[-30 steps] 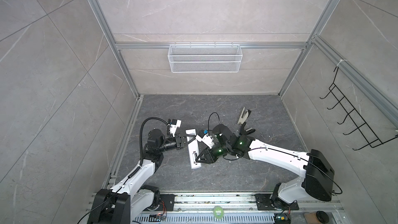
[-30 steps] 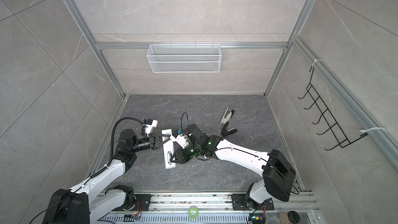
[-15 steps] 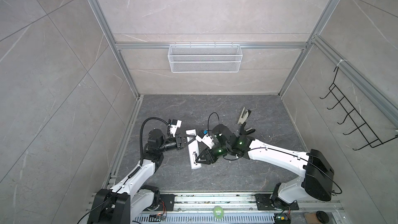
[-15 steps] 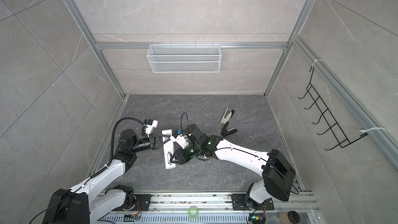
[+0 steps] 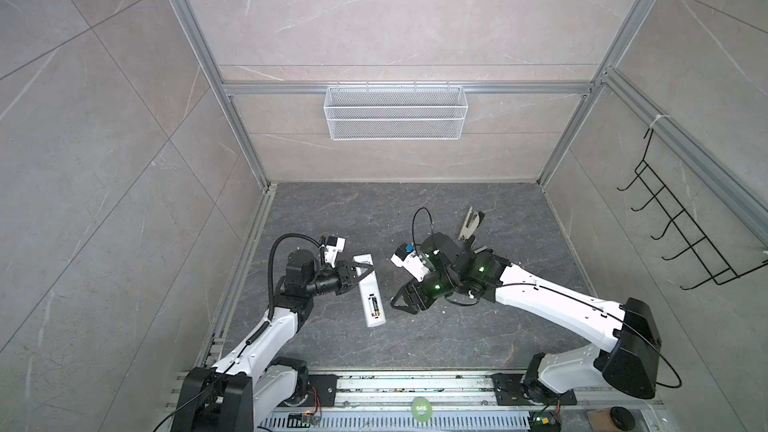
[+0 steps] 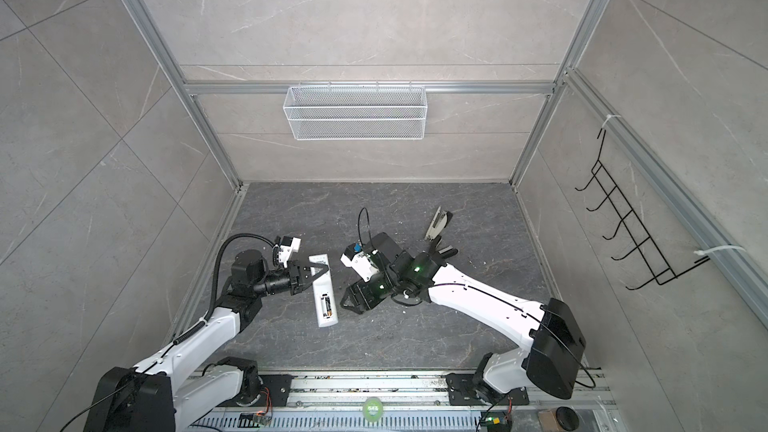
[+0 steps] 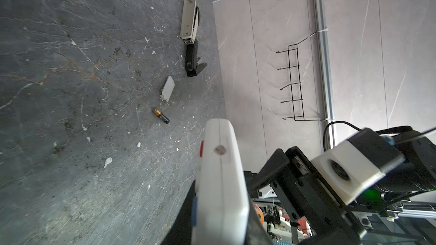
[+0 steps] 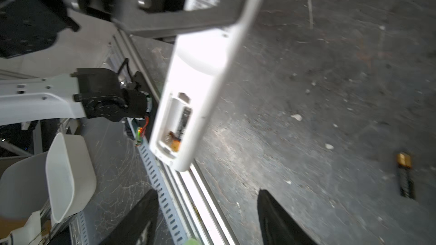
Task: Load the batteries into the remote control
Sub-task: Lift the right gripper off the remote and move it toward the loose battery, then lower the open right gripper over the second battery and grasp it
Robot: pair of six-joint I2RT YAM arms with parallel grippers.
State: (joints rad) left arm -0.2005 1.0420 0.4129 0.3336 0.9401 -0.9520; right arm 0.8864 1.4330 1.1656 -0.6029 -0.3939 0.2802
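The white remote control (image 5: 370, 290) (image 6: 325, 289) is held back-side up over the floor, with my left gripper (image 5: 366, 275) (image 7: 219, 227) shut on its far half. Its battery bay is uncovered near the lower end, and one of the batteries (image 5: 375, 305) (image 8: 183, 121) lies inside it. A second battery (image 7: 161, 115) (image 8: 405, 177) lies loose on the floor; my right arm hides it in both top views. My right gripper (image 5: 400, 306) (image 6: 350, 307) (image 8: 206, 194) stands open and empty just right of the remote's lower end.
A small white cover piece (image 7: 168, 88) lies on the floor by the loose battery. A grey-and-black stapler (image 5: 469, 224) (image 7: 190, 20) lies further back on the right. A wire basket (image 5: 395, 112) hangs on the back wall and a hook rack (image 5: 685, 238) on the right wall.
My right gripper has opened and drawn back a little to the right, off the remote's lower end. The left gripper and the remote have sunk a little and tilted slightly.
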